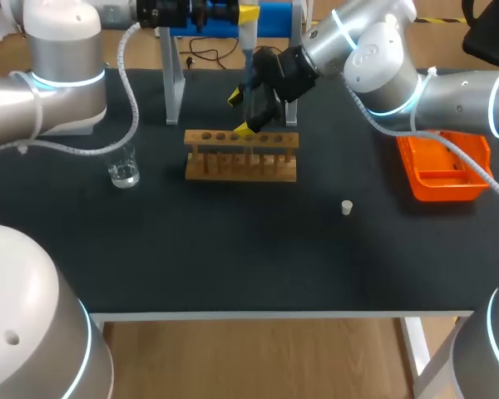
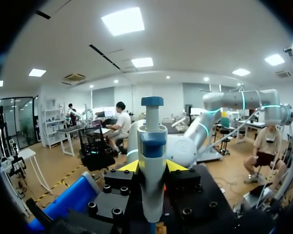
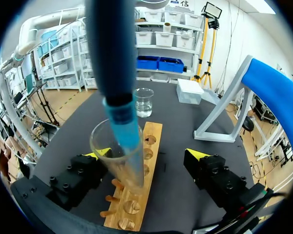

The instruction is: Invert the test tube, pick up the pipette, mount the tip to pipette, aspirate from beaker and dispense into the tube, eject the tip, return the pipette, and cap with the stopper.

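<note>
My left gripper [image 2: 152, 166] is shut on the white and blue pipette [image 2: 151, 146] and holds it upright above the wooden rack [image 1: 241, 158]. The pipette's blue tip [image 3: 124, 129] reaches down into the mouth of a clear test tube [image 3: 118, 161] that stands in the rack [image 3: 151, 141]. My right gripper [image 3: 149, 154] is open, with its fingers on either side of the tube, which stands nearer one finger. In the head view the right gripper [image 1: 243, 112] hangs just behind the rack. The beaker [image 1: 123, 170] stands left of the rack. A small white stopper [image 1: 347, 208] lies to the right.
An orange tray [image 1: 445, 170] sits at the right side under my right arm. The grey pipette stand [image 1: 175, 83] with its blue top is behind the rack. The rack has several empty holes.
</note>
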Tool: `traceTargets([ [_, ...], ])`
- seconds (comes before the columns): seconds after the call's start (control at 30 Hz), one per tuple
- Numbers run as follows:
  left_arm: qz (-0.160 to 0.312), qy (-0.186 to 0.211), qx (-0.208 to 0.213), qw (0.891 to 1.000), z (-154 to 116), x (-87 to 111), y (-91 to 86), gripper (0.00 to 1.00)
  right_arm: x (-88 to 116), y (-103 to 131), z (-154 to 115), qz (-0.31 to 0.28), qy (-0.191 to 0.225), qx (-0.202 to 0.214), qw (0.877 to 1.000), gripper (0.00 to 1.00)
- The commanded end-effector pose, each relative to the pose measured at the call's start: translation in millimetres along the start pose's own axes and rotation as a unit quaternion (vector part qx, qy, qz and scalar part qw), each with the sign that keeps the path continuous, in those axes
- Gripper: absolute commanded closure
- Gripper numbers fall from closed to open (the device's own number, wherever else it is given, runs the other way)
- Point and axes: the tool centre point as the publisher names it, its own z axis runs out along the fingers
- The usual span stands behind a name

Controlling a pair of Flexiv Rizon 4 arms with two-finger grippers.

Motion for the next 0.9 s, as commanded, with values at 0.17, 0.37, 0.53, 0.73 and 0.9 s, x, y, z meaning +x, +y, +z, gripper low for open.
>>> traceTargets([
  [0.17, -0.002, -0.002, -0.001, 1.000, -0.3, 1.4, 2.3, 1.00, -1.7, -0.1, 0.0, 0.000, 0.002, 0.001, 1.000, 0.00],
  [0.37, -0.002, -0.003, 0.000, 1.000, -0.1, 0.4, 4.3, 1.00, -1.7, -0.1, 0.0, 0.000, 0.002, 0.001, 1.000, 0.00],
  [0.53, -0.004, -0.001, -0.002, 1.000, 1.7, 0.3, 6.7, 1.00, -1.7, -0.1, 0.0, 0.000, 0.002, 0.001, 1.000, 0.00],
  [0.73, -0.007, -0.003, -0.004, 1.000, 2.0, 0.7, 8.4, 1.00, -1.7, -0.1, 0.0, 0.000, 0.002, 0.001, 1.000, 0.00],
  [0.9, -0.009, -0.004, -0.004, 1.000, 3.1, 0.3, 10.1, 1.00, -1.7, -0.1, 0.0, 0.000, 0.002, 0.001, 1.000, 0.00],
])
